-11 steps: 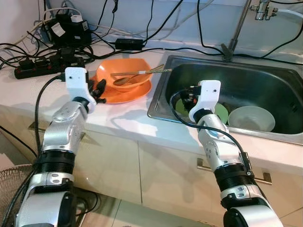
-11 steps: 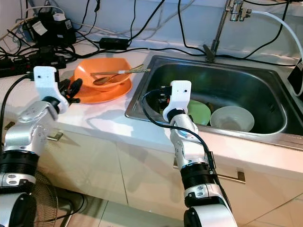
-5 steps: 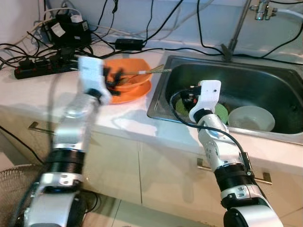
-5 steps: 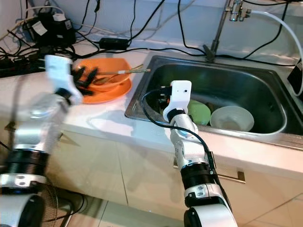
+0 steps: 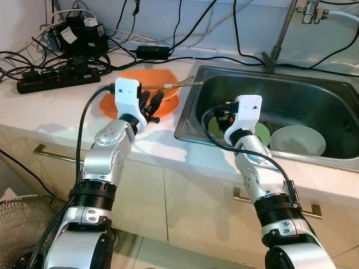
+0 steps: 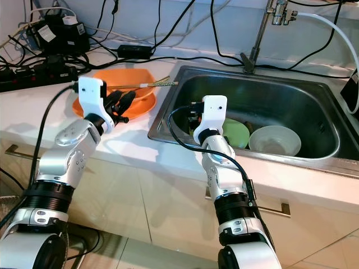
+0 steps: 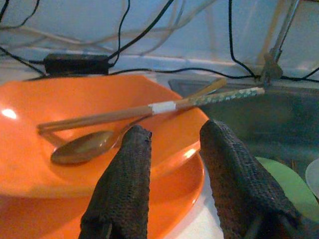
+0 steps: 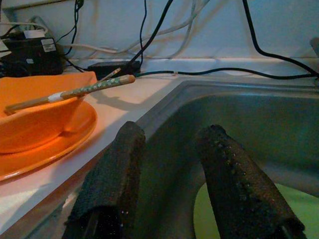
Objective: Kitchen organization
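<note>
**Approach to the utensils in the orange bowl**

Grippers at a kitchen counter, seen from the head camera. The left gripper [image 5: 152,102] hovers at the near rim of the orange bowl [image 5: 162,79], its 2 black fingers [image 7: 124,184] parted to a moderate gap and holding nothing. The bowl stands on an orange plate [image 5: 109,104]; across it lie a pair of chopsticks [image 7: 149,108], tips overhanging toward the sink at 3 o'clock, and a spoon [image 7: 84,148] resting inside the bowl. The likely step is a pick of 1 utensil. To do it well, the fingers should straddle the chopsticks near their middle, where both sticks lie together, and close squarely so neither rolls free; the bowl may tip or slide if its rim is pushed.

The right gripper [image 8: 172,164] hangs over the near-left corner of the steel sink [image 5: 314,92], fingers apart and empty, above a green plate [image 6: 238,133]; a pale bowl [image 5: 297,140] sits beside it at 3 o'clock.

The counter [image 5: 50,112] is pale and smooth. At 11 o'clock lie a power strip [image 5: 45,78] and tangled cables against a white wall; a faucet [image 5: 283,31] rises at 1 o'clock.
</note>
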